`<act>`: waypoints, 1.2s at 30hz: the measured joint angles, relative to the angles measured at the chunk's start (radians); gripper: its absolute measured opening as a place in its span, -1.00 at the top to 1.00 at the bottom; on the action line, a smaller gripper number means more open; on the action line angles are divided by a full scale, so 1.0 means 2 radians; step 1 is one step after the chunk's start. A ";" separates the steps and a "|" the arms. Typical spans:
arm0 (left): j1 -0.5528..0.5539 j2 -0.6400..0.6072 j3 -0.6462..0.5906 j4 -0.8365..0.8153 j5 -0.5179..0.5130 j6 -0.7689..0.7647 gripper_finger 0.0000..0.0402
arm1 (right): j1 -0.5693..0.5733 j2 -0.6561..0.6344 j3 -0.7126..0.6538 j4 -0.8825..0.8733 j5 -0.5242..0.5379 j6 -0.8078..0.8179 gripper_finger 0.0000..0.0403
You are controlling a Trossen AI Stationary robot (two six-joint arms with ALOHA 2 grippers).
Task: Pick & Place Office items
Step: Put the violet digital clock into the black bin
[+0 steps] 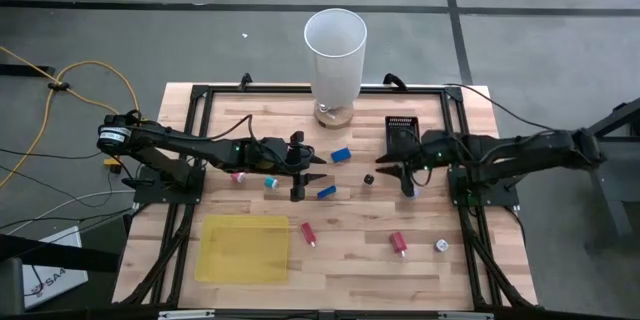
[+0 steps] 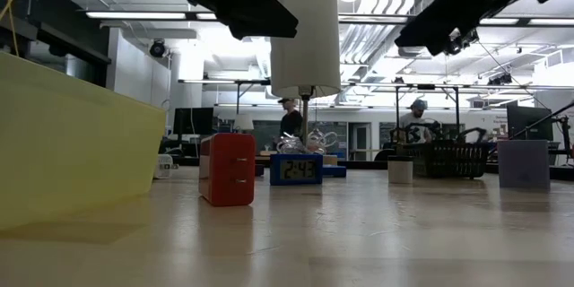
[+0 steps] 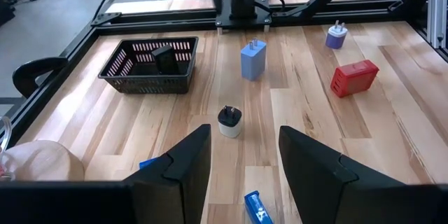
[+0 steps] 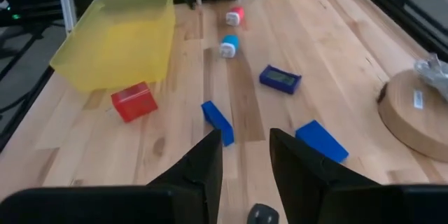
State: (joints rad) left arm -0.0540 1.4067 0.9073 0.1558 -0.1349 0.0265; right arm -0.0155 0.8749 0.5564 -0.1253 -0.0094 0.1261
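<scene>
The office items lie scattered on the wooden table (image 1: 350,260): blue pieces (image 1: 341,154) (image 1: 326,192), a teal one (image 1: 270,182), a pink one (image 1: 238,175), red ones (image 1: 308,232) (image 1: 398,244), a whitish round one (image 1: 441,246) and a dark plug (image 1: 369,178). My left gripper (image 1: 318,171) (image 3: 243,140) hovers open above the blue pieces, with the plug (image 3: 229,121) ahead of it. My right gripper (image 1: 395,175) (image 4: 245,140) hovers open just right of the plug (image 4: 263,214), facing the left one. Neither holds anything.
A tall white cylinder (image 1: 335,55) stands on a round wooden base at the far middle. A small black basket (image 1: 402,132) sits far right of centre with a dark piece (image 3: 165,59) inside. The yellow tray (image 1: 243,248) lies near left. Black frame rails border the table.
</scene>
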 joint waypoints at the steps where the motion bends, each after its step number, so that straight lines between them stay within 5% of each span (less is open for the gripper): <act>1: 0.000 0.000 0.000 0.000 0.000 0.000 0.20 | 0.011 0.000 0.000 0.002 0.011 0.000 0.47; 7: 0.000 0.000 0.000 0.001 0.000 0.000 0.20 | 0.053 0.000 0.000 0.004 0.059 0.000 0.47; 36: 0.000 0.000 0.000 0.001 0.000 0.000 0.20 | 0.060 0.000 0.000 0.002 0.056 0.000 0.47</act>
State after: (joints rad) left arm -0.0536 1.4067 0.9073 0.1574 -0.1348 0.0261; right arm 0.1051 0.8749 0.5564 -0.1215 0.1020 0.1265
